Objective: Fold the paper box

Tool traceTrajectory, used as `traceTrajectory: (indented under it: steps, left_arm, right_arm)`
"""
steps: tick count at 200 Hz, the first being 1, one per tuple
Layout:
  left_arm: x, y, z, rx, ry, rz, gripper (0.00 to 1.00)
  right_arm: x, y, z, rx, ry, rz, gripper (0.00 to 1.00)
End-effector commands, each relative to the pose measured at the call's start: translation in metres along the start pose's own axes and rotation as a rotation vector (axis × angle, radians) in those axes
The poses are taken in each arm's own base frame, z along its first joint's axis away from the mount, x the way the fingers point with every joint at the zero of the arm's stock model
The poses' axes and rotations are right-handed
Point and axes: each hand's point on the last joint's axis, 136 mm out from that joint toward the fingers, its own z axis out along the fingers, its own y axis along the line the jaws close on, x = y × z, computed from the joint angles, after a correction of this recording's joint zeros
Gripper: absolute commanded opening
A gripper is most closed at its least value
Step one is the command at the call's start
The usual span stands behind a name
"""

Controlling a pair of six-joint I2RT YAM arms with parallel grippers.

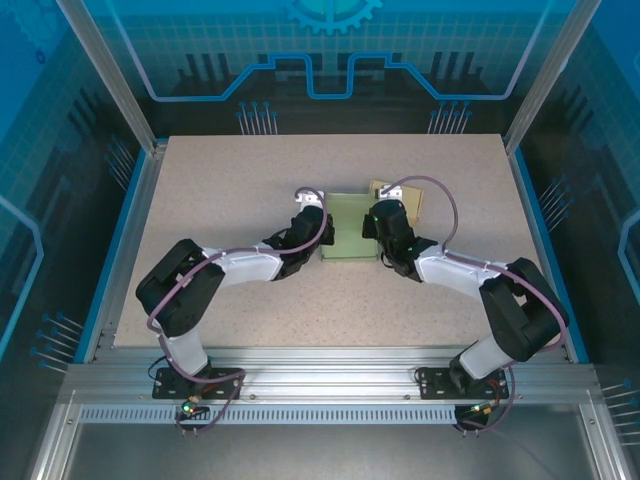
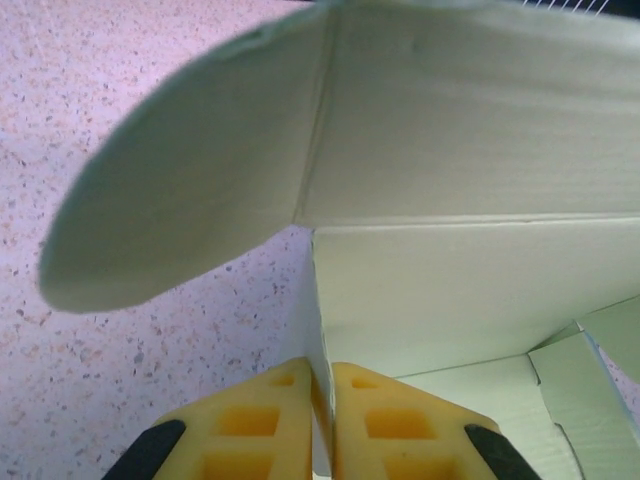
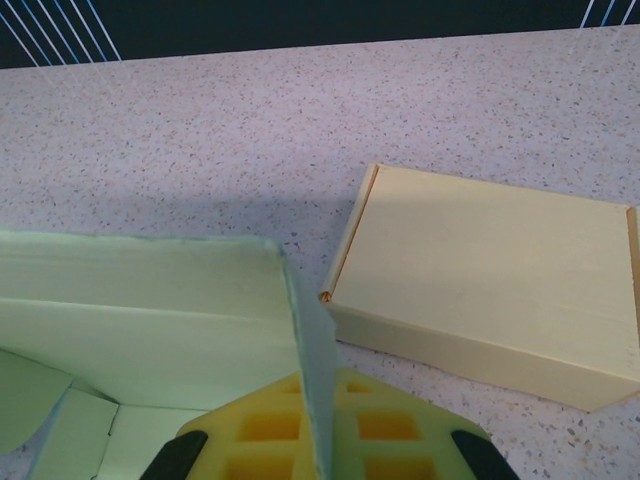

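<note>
The pale green paper box [image 1: 345,232] lies open in the middle of the table between my two grippers. My left gripper [image 1: 318,225] pinches the box's left side wall; in the left wrist view its yellow pads [image 2: 270,420] stand close on either side of that thin wall [image 2: 322,330], at my left gripper [image 2: 321,368]. A rounded flap [image 2: 190,190] hangs out over the table above it. My right gripper [image 1: 372,228] is shut on the right side wall [image 3: 312,330], as seen at my right gripper [image 3: 318,375]. The box's inner floor [image 3: 140,300] shows to its left.
A closed cream-coloured box [image 3: 490,270] sits on the table just right of and behind the green one, also seen from above as the cream box [image 1: 408,200]. The speckled tabletop [image 1: 230,180] lies bare to the left and far side, bordered by a metal frame [image 1: 130,210].
</note>
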Motion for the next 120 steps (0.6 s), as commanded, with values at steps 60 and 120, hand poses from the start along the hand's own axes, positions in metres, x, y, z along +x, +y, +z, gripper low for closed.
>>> traceTrajectory:
  steps: [60,120]
  left_arm:
    - [0.025,-0.029,-0.014,0.097,-0.034,-0.026,0.13]
    - [0.042,-0.010,-0.022,0.071,-0.039,-0.019,0.13]
  right_arm:
    - [0.023,0.033,-0.019,-0.116,0.003,0.028,0.00]
    - [0.054,0.025,-0.032,-0.082,0.039,0.048,0.00]
